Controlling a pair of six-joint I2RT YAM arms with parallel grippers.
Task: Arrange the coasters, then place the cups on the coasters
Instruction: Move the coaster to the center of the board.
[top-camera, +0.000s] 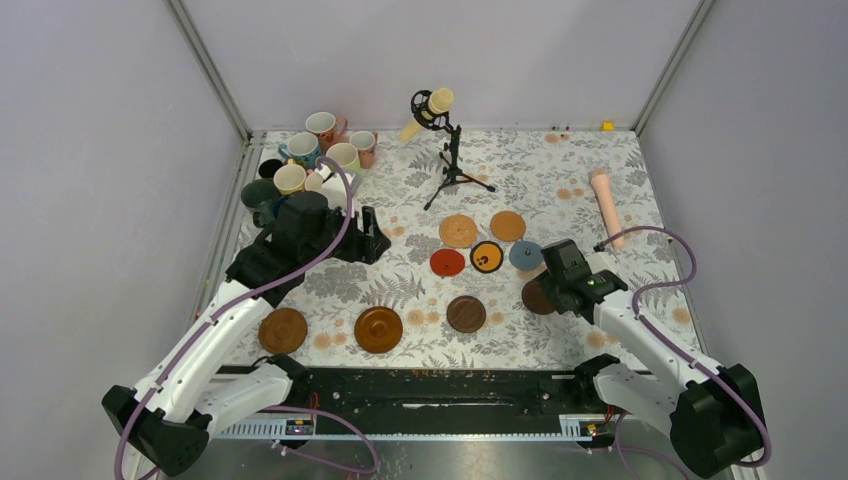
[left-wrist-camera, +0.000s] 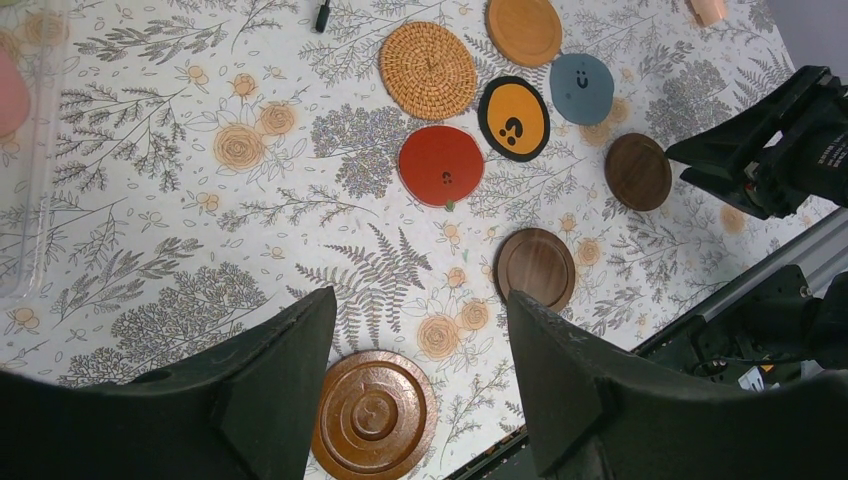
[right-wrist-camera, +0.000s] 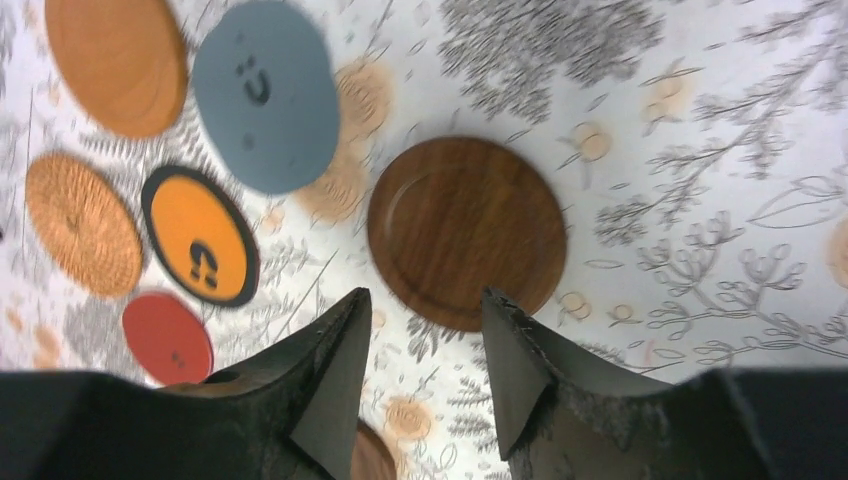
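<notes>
Two grey walls (top-camera: 100, 150) are flanking the floral-patterned bench (top-camera: 620, 200), where handled ceramic mugs (top-camera: 343, 157) are crowding the far left corner. We are arranging coasters, we judge: our right hand (right-wrist-camera: 425, 300), open and empty, is hovering over the dark brown round wooden coaster (right-wrist-camera: 466, 225), needing to pinch its rim next. Our left hand (left-wrist-camera: 420, 300) is hanging open near the mugs.

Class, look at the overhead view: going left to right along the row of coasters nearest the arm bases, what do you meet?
In order: reddish-brown wooden coaster → ringed orange-brown wooden coaster → dark brown wooden coaster → second dark brown wooden coaster.
</notes>
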